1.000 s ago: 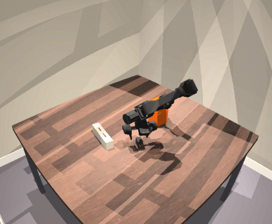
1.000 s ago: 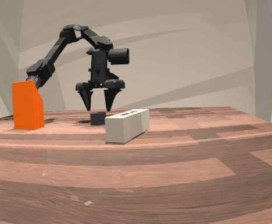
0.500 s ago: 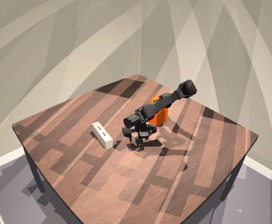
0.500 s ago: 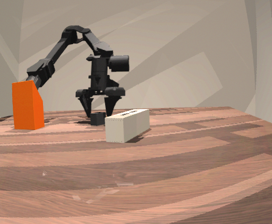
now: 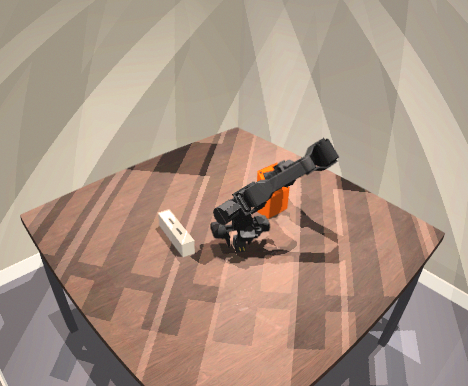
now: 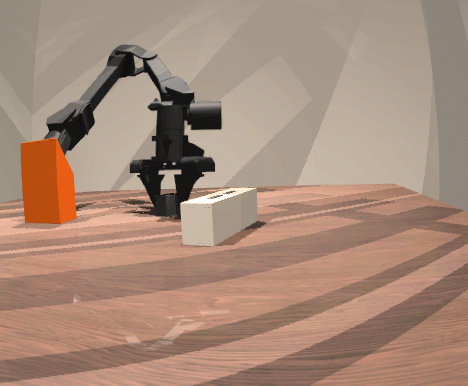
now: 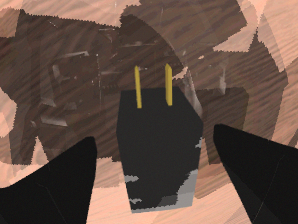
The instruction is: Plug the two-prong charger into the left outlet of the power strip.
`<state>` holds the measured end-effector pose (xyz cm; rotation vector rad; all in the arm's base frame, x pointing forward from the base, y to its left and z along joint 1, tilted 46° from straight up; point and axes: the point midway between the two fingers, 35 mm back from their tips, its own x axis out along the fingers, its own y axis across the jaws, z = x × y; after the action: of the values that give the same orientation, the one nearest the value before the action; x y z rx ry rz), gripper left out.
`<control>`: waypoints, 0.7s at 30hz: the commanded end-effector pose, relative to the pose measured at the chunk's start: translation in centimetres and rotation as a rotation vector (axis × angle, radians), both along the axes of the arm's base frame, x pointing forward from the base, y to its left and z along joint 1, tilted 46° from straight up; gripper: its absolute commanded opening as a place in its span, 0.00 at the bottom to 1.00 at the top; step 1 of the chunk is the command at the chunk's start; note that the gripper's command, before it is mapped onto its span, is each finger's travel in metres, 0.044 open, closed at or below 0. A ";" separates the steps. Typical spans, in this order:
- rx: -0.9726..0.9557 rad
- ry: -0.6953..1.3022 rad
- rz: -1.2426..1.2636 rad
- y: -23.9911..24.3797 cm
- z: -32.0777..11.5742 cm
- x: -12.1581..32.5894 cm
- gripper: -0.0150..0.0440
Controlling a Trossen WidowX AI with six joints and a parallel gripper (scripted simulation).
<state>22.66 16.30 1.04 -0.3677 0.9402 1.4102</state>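
The dark charger lies on the table with its two gold prongs pointing away from the wrist camera, level with the table. My gripper points straight down around the charger, low at the table. It is open, part-way closed, with a finger on each side of the charger and a gap on both sides in the wrist view. The white power strip stands beside the gripper, slots up; it is out of the wrist view. In the top view the gripper mostly hides the charger.
An orange block stands at the arm's base, on the side of the gripper away from the power strip. The wooden table carries broad shadows. The power strip's near end is close to the gripper in the exterior view.
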 end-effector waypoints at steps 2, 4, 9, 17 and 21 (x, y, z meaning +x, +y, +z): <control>0.000 -0.002 0.001 0.0 0.1 0.0 0.60; 0.000 -0.002 0.001 0.0 0.1 0.0 0.51; 0.000 -0.002 0.001 0.0 0.1 0.0 0.42; -0.002 0.000 0.000 -1.0 0.8 0.2 0.25; -0.004 0.002 -0.001 -2.2 1.7 0.3 0.25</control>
<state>22.48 14.92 1.75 -0.3605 0.9620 1.4166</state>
